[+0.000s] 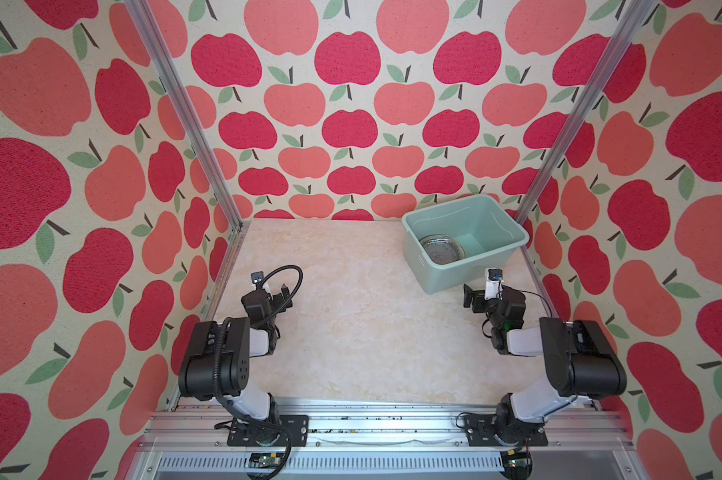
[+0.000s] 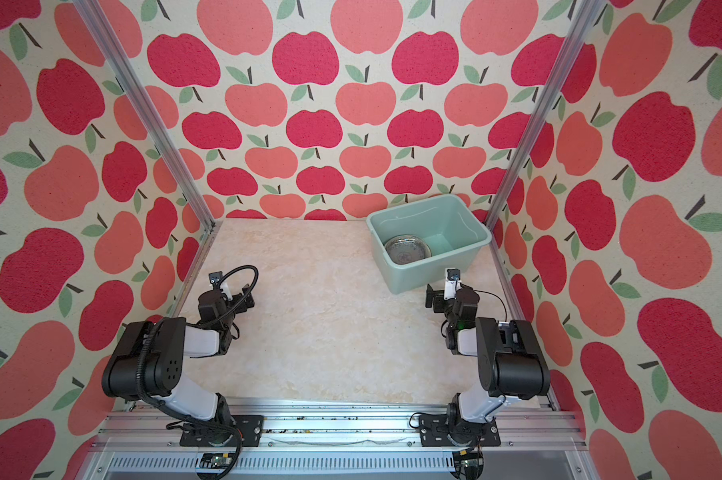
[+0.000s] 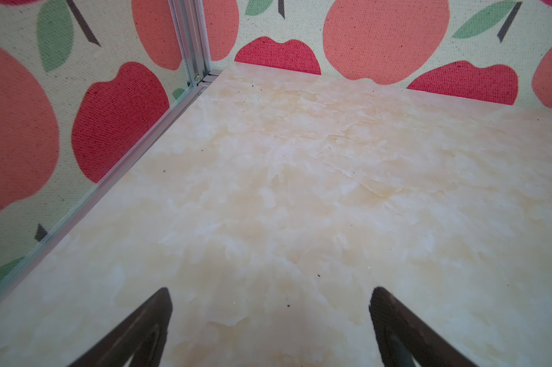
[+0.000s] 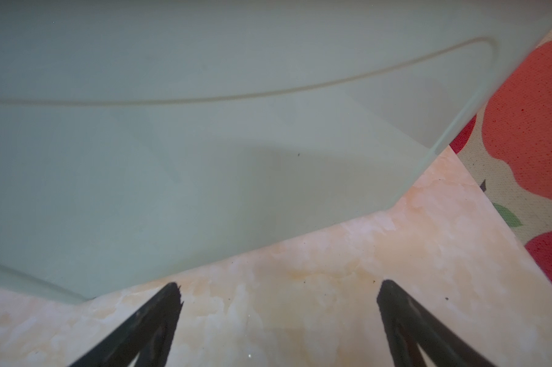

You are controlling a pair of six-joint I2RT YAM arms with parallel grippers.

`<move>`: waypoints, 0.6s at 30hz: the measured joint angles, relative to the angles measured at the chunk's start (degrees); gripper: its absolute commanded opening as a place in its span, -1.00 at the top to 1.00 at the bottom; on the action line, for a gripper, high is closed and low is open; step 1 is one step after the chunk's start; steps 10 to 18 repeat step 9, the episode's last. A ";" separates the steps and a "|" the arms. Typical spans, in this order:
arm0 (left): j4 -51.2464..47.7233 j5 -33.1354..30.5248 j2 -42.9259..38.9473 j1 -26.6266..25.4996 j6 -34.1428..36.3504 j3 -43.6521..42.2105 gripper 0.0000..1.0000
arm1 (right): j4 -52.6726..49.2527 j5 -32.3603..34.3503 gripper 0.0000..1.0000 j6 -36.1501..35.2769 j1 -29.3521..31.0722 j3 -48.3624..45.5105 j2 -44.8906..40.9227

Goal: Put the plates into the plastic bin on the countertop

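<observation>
The plastic bin [image 1: 455, 274] [image 2: 417, 274], pale mint green, stands at the back right of the countertop [image 1: 351, 332] [image 2: 318, 332]. Plates [image 1: 441, 249] [image 2: 407, 249] lie stacked inside it, and the top one looks like clear glass. No plate shows outside the bin. My right gripper [image 1: 469, 297] [image 2: 432, 297] [image 4: 279, 284] is open and empty, low over the countertop just in front of the bin's outer wall [image 4: 205, 143]. My left gripper [image 1: 282, 293] [image 2: 247, 295] [image 3: 271, 290] is open and empty over bare countertop [image 3: 300, 190] on the left.
Apple-patterned walls [image 1: 351, 124] close in the back and both sides. Aluminium rails [image 1: 230, 257] [image 1: 533, 266] edge the countertop, with upright posts at the back corners. Both arm bases sit on the front rail [image 1: 384, 419].
</observation>
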 measured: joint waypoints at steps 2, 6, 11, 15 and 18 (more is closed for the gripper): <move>0.13 0.00 0.00 0.00 0.00 0.00 -0.99 | -0.02 0.00 -0.99 -0.02 0.00 0.00 0.00; 0.13 0.00 0.00 0.00 0.00 0.00 -0.98 | -0.20 0.00 -0.99 -0.02 0.02 0.02 0.02; 0.13 0.00 0.00 0.00 0.00 0.00 -0.99 | -0.17 0.00 -0.99 -0.02 0.02 0.02 0.00; 0.13 0.00 0.00 0.00 0.00 0.00 -0.99 | -0.17 0.00 -0.99 -0.02 0.02 0.02 0.00; 0.13 0.00 0.00 0.00 0.00 0.00 -0.99 | -0.17 0.00 -0.99 -0.02 0.02 0.02 0.00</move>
